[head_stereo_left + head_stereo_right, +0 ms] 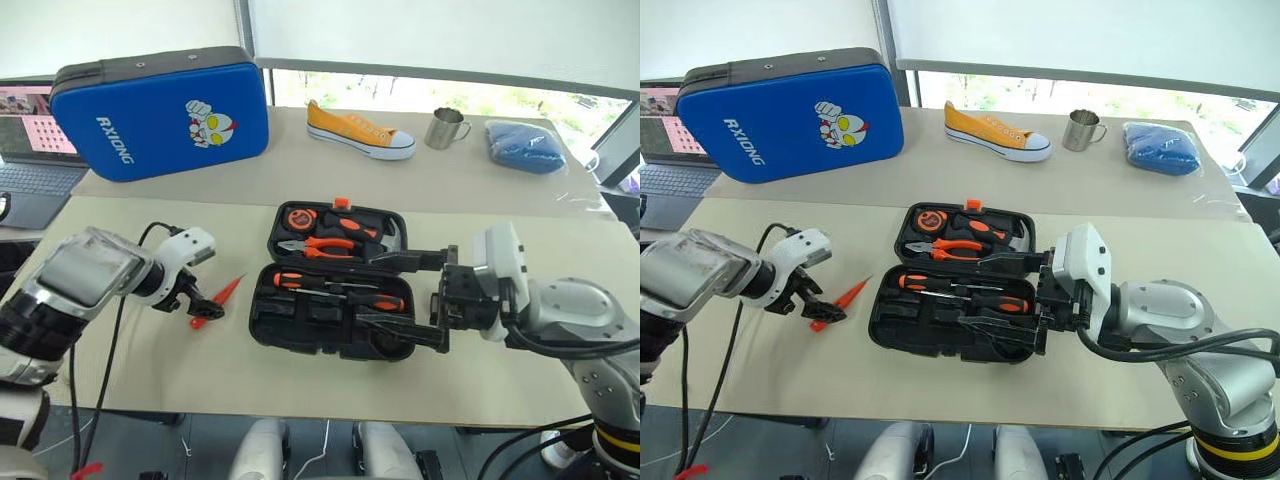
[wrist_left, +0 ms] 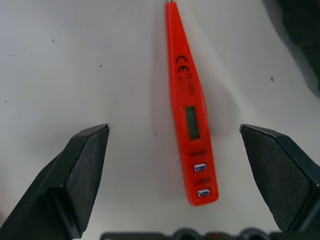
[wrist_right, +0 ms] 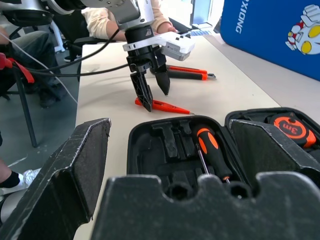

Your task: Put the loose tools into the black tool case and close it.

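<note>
Left pincer [image 1: 203, 305] partly masking tester screwdriver [image 1: 222, 296]

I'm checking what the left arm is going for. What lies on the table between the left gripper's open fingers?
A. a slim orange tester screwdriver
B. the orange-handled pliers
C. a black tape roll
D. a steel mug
A: the left wrist view shows the slim orange tester screwdriver lying on the table between the open fingers of the left gripper, untouched.
</note>
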You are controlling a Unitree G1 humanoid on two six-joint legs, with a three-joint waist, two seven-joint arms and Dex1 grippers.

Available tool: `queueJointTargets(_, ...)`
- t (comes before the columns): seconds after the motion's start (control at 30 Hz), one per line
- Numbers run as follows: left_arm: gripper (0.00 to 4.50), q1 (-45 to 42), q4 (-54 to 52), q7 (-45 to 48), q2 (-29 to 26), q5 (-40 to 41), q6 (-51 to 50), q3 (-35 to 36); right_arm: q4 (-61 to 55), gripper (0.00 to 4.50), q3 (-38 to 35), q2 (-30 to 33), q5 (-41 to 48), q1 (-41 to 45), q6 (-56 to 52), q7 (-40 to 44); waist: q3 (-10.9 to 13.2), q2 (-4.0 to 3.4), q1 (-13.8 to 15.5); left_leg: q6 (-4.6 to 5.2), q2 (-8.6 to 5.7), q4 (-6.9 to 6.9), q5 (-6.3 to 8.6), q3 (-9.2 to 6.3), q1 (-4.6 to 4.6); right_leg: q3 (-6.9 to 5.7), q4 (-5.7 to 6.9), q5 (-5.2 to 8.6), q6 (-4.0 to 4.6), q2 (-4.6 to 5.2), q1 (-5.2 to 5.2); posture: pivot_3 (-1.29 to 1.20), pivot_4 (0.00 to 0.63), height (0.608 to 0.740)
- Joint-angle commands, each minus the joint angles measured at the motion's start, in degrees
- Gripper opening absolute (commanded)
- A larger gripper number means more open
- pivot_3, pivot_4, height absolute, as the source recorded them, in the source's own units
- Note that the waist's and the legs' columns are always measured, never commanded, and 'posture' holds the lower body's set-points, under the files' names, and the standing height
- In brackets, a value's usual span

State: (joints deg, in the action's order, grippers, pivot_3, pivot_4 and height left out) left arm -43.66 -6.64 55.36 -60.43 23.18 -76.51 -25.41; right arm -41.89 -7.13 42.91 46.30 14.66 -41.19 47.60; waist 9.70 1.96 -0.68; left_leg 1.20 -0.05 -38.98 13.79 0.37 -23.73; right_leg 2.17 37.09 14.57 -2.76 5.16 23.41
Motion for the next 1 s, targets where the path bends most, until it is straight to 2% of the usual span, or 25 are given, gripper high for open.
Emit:
queueJointTargets(0.03, 4.5, -0.6, -0.1, 1.5, 0.1, -1.2, 0.6, -2.9, -1.9, 4.44, 0.0, -0.4, 0.5, -0.1, 1.6, -1.2, 0.0, 0.0, 0.0, 0.0, -0.01, 0.0, 0.0, 0.0, 0.0, 0.0, 0.0, 0.0, -0.01, 0.01, 0.0, 0.0, 0.15, 0.739)
queueJointTargets(0.13, 3.76, 1.1, -1.4, 2.1, 0.3, -1.2, 0.9, -4.0, -2.4, 4.5, 0.4, -0.4, 0.7, 0.0, 1.5, -1.4, 0.0, -0.01, 0.0, 0.0, 0.0, 0.01, 0.0, 0.0, 0.04, 0.01, 0.01, 0.01, -0.01, 0.0, -0.02, 0.0, 0.15, 0.739)
queueJointTargets(0.4, 0.9, 3.8, -1.1, 1.9, -0.3, -3.0, 2.0, -3.1, -2.1, 4.5, 0.1, 0.6, 0.9, 0.4, 1.7, -0.8, 0.0, -0.02, 0.0, 0.01, 0.01, 0.01, 0.0, 0.0, 0.18, 0.02, 0.0, 0.02, -0.04, 0.05, -0.15, 0.0, 0.15, 0.739)
queueJointTargets(0.47, 0.42, 4.4, -0.8, 1.5, -0.3, -3.2, 2.1, -2.3, -2.0, 4.5, 0.1, 0.9, 0.9, 0.5, 1.8, -0.5, 0.0, -0.03, 0.0, 0.01, 0.01, 0.02, 0.01, 0.0, 0.23, 0.02, 0.0, 0.03, -0.04, 0.05, -0.18, 0.0, 0.15, 0.739)
queueJointTargets(0.67, 0.4, 6.0, 2.5, 2.2, -3.3, -4.4, 5.6, 2.2, -1.3, 4.5, -0.9, 3.0, 1.3, -1.4, 1.8, 1.6, 0.0, -0.05, -0.2, 0.01, 0.02, 0.03, 0.01, 0.01, 0.29, 0.04, 0.01, 0.03, -0.04, 0.02, -0.21, 0.0, 0.15, 0.739)
queueJointTargets(0.8, 0.4, 4.7, 6.0, 2.3, -4.8, -8.4, 14.0, 3.0, -0.8, 4.5, -2.8, 5.2, 3.3, -3.3, 1.1, 2.8, 0.0, -0.05, -0.3, 0.01, 0.03, 0.04, 0.01, 0.02, 0.28, 0.07, 0.01, 0.03, -0.02, -0.01, -0.17, 0.0, 0.15, 0.739)
queueJointTargets(0.9, 0.4, -0.1, 11.2, 2.6, -4.4, -13.9, 23.2, 2.1, -1.4, 4.5, -4.5, 6.6, 4.2, -5.5, 1.2, 3.3, 0.0, 0.03, 0.0, 0.01, 0.03, 0.02, 0.0, 0.01, 0.26, 0.04, 0.01, 0.03, -0.02, 0.01, -0.19, 0.0, 0.15, 0.739)
queueJointTargets(1.0, 0.4, -6.2, 11.4, 10.1, -2.1, -13.8, 30.6, 2.1, -2.2, 4.5, -5.3, 7.7, 3.8, -8.9, 1.6, 3.9, 0.0, 0.11, 0.8, 0.01, 0.01, -0.15, 0.0, -0.04, 0.01, -0.1, -0.04, 0.02, -0.05, 0.03, -0.14, 0.0, 0.15, 0.739)
